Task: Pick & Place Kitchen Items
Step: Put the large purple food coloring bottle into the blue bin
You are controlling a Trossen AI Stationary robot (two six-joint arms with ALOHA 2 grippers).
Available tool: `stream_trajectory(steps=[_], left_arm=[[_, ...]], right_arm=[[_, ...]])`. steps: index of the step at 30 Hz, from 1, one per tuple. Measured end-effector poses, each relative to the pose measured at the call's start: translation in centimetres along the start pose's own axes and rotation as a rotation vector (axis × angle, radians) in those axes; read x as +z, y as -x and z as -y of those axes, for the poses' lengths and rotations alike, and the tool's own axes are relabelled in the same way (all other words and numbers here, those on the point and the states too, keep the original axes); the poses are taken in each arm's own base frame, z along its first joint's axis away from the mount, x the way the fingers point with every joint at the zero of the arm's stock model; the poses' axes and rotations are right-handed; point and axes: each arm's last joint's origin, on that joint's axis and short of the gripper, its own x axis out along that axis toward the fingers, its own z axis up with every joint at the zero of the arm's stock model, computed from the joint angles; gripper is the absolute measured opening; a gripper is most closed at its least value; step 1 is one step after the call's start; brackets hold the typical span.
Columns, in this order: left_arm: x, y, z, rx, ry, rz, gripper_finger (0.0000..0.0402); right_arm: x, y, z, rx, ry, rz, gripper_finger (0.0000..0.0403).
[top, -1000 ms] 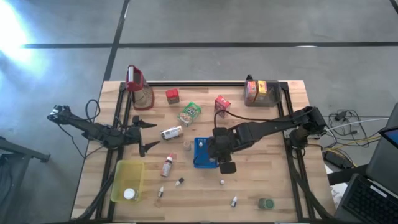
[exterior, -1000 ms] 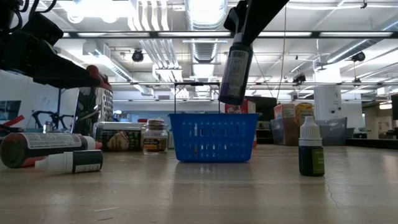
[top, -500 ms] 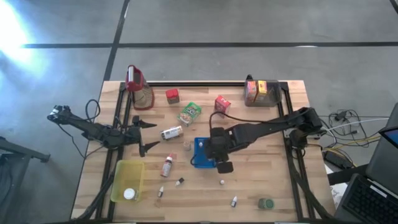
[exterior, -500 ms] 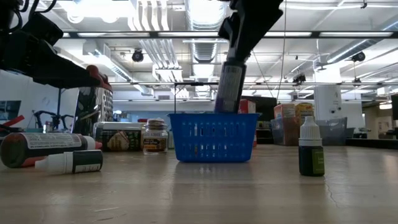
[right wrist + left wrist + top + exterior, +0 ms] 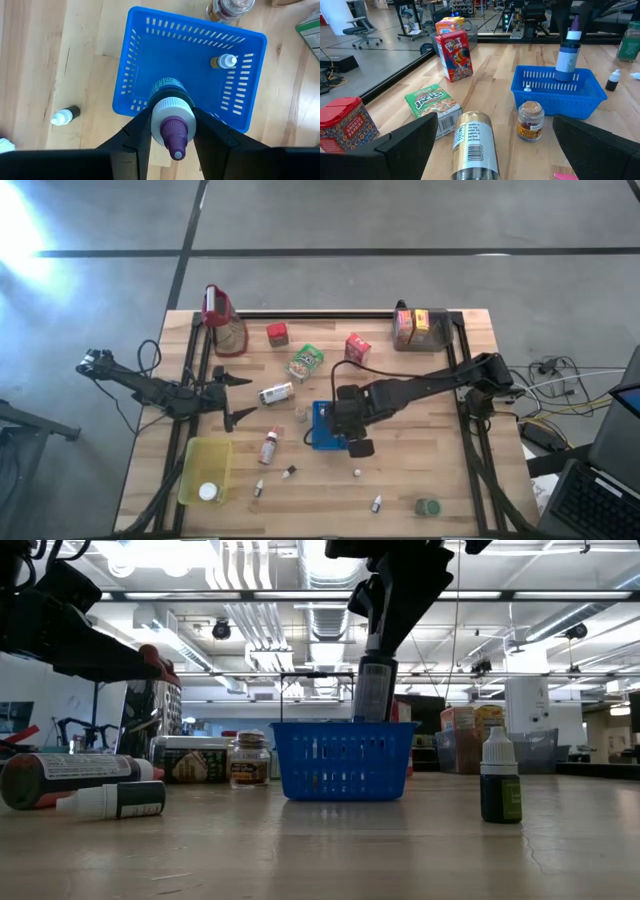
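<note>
One small bottle [image 5: 226,61] inside basket [image 5: 132,60], overhead-visible

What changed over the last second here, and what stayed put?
The right hand, still shut on the bottle, moved left over the blue basket and lowered it, so its bottom now sits below the rim. Nothing was let go. The left hand stayed open and waiting at the table's left side, and the small dropper bottle inside the basket and the loose groceries did not move.

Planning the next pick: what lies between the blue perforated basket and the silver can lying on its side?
A small cork-topped glass spice jar stands between blue basket and silver can, in the left wrist view.
</note>
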Motion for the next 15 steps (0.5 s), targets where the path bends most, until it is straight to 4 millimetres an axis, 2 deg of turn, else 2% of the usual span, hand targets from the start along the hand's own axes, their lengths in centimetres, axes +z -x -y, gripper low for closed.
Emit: stream_trajectory(steps=[6,15], left_arm=[[0.0,0.0,0.0,0.000,0.000,0.000,0.0400],[0.0,0.0,0.0,0.000,0.000,0.000,0.0400]], right_arm=[[0.3,-0.1,1.9,-0.025,-0.016,0.028,0.0125],[0.1,-0.1,5.6,-0.010,-0.089,0.021,0.0115]])
